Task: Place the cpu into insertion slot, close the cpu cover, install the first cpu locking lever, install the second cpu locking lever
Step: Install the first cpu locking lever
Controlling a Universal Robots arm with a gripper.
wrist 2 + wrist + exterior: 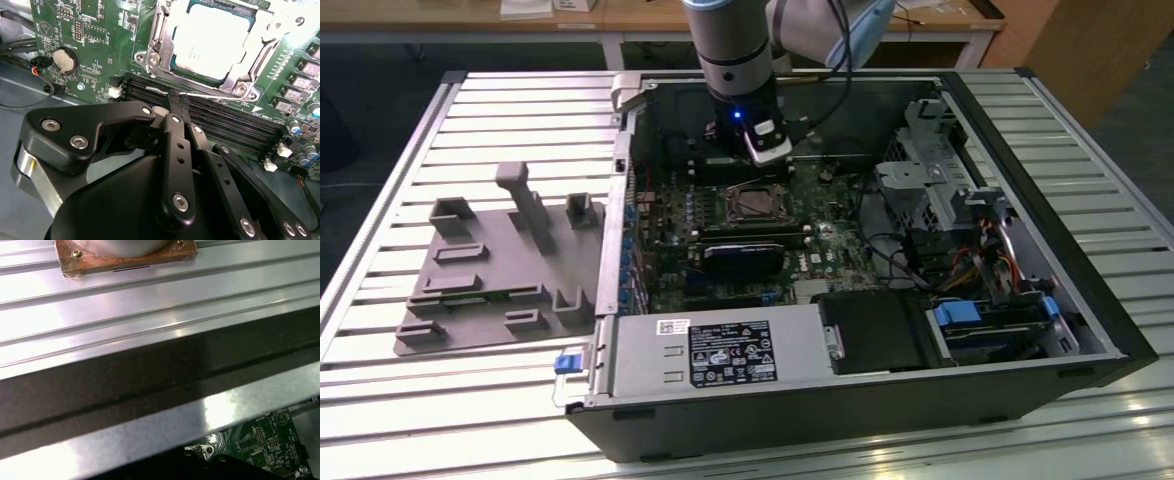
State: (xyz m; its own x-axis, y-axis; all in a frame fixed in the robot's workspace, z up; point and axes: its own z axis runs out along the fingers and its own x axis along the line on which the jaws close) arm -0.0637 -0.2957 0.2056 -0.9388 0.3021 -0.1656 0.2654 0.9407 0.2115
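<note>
The cpu [212, 37], pale silver-grey, lies in its socket on the green motherboard [95, 30]. The silvery cpu cover [265, 47] lies flat around it as a frame. A thin wire locking lever [215, 95] runs along the socket edge nearest the gripper. My black gripper [176, 100] is shut, and its tips sit on this lever beside the memory slots [235, 125]. In the exterior view the gripper [767, 160] hangs inside the open computer case, just behind the cpu [754, 205].
The case walls [1014, 110] enclose the board. A power supply [720, 355], a drive cage [921, 190] and a black card [747, 255] stand around the socket. A grey fixture [494, 270] lies on the slatted table [400, 400] at the exterior view's left.
</note>
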